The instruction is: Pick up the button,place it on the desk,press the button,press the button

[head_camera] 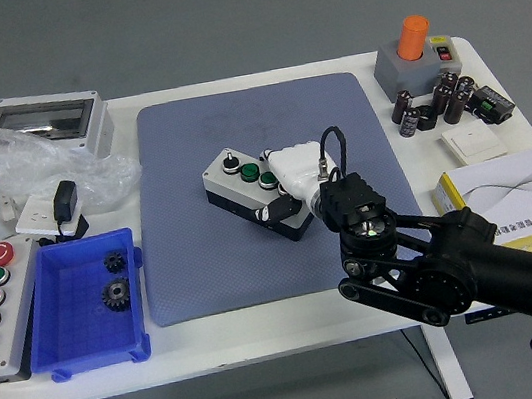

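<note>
Centre of the frame, on the blue mat (195, 261), sits the button box (250, 194), flat with its buttons facing up so they can be pushed. Right robot hand (295, 177) comes in from lower right, white fingers (286, 164) curled over the box's right end, closing on it; exact contact hidden. Box still being moved, no pressing evident. Left robot hand not visible. Blue bin (65, 338) with gears stays lower left on the bench (293, 306), unused.

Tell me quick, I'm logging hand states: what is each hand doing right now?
Left hand: not in view.
Right hand: white fingers on the right end of the button box on the blue mat; a firm grasp cannot be told.
</note>
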Available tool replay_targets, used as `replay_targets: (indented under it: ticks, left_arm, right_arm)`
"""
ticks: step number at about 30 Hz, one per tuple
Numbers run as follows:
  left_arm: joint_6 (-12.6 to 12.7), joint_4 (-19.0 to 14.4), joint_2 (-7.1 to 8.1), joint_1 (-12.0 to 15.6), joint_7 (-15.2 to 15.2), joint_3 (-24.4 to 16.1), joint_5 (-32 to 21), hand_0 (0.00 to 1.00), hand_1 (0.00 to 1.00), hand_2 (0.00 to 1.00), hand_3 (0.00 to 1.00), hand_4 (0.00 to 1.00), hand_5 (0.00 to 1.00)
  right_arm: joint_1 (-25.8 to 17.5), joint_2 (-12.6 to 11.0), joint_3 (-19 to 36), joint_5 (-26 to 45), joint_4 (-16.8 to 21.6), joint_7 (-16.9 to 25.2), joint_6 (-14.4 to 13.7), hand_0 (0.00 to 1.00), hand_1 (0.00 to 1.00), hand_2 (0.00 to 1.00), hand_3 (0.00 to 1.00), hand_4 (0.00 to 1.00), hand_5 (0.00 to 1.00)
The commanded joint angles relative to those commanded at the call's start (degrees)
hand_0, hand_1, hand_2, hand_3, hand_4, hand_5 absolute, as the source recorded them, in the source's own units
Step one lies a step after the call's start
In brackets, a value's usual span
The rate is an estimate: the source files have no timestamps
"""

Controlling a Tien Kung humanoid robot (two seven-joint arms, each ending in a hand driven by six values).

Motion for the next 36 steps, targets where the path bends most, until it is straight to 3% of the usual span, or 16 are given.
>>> replay_targets:
  ticks: [12,18,28,34,36]
  left_arm:
    - [0.6,-0.1,-0.11,-0.1,-0.3,0.0,0.2,0.597,0.647,0.597,0.610,0.664,0.224]
    - [0.7,-0.1,-0.09,-0.4,-0.4,0.0,0.3,0.596,0.648,0.597,0.610,0.669,0.231]
    - [0.9,-0.1,-0.09,-0.5,-0.5,0.5,0.1,0.596,0.648,0.597,0.609,0.676,0.239]
    - [0.9,-0.1,-0.13,-0.7,-0.6,0.7,0.1,0.595,0.647,0.597,0.611,0.677,0.240]
    - [0.9,-0.1,-0.14,-0.7,-0.6,0.8,0.0,0.596,0.649,0.598,0.612,0.680,0.247]
  right_arm:
    - [1.5,-3.5,-2.0,-1.0,4.2,0.0,-7.7,0.083,0.320,0.317,0.309,0.505,0.031]
    - [4.1,-6.5,-7.0,0.3,5.6,0.5,-13.2,0.095,0.318,0.315,0.312,0.476,0.026]
    - [8.5,-10.8,-17.1,1.9,5.6,13.6,-22.8,0.106,0.318,0.313,0.310,0.467,0.012]
    - [8.9,-11.5,-17.6,3.2,4.5,21.4,-25.4,0.108,0.320,0.308,0.307,0.460,0.009]
    - [9.1,-11.6,-17.9,3.4,3.7,23.8,-25.9,0.111,0.317,0.311,0.312,0.400,0.013]
